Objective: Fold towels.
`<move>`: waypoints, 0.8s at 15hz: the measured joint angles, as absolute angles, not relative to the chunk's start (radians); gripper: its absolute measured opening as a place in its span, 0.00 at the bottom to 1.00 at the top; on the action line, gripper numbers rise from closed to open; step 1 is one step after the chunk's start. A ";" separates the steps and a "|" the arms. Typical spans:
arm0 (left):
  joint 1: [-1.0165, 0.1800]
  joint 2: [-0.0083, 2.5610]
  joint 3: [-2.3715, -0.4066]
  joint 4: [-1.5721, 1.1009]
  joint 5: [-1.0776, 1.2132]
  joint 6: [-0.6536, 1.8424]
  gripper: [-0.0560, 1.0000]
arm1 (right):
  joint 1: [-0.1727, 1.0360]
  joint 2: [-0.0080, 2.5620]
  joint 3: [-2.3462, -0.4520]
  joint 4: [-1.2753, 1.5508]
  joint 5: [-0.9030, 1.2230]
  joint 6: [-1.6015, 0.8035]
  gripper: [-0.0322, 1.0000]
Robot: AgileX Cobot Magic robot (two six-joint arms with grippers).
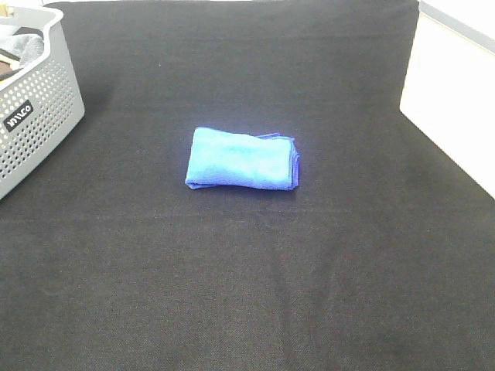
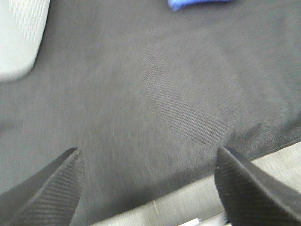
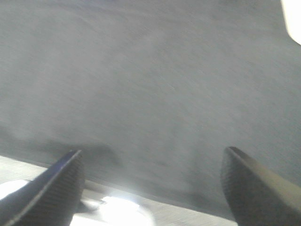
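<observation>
The royal-blue towel (image 1: 241, 159) lies folded into a small rectangle at the middle of the black table cover, layered edges at its right side. A corner of it shows in the left wrist view (image 2: 197, 4). Neither arm appears in the exterior high view. My left gripper (image 2: 148, 188) is open and empty over the black cover near the table's edge, far from the towel. My right gripper (image 3: 153, 188) is open and empty over bare black cover near the edge; the towel is out of its view.
A perforated grey basket (image 1: 35, 116) holding mixed-coloured cloths stands at the far left; its corner shows in the left wrist view (image 2: 19, 37). A white surface (image 1: 452, 93) borders the black cover (image 1: 247, 278) at the right.
</observation>
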State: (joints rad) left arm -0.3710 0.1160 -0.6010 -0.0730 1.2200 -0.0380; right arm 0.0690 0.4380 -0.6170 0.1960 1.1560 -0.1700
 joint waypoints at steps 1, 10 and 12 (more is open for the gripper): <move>-0.371 0.070 -0.585 -0.092 1.220 0.000 0.75 | 0.069 0.385 -0.590 0.165 1.156 -0.165 0.76; -0.371 0.027 -0.501 -0.148 1.061 0.093 0.75 | 0.069 0.235 -0.512 0.122 1.087 -0.155 0.76; -0.371 0.027 -0.501 -0.148 1.059 0.093 0.75 | 0.069 0.235 -0.511 0.122 1.076 -0.153 0.76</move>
State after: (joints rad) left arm -0.3710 0.0270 -0.5010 -0.1480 1.0590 0.0930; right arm 0.0690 0.2350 -0.5110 0.1220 1.0760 -0.1530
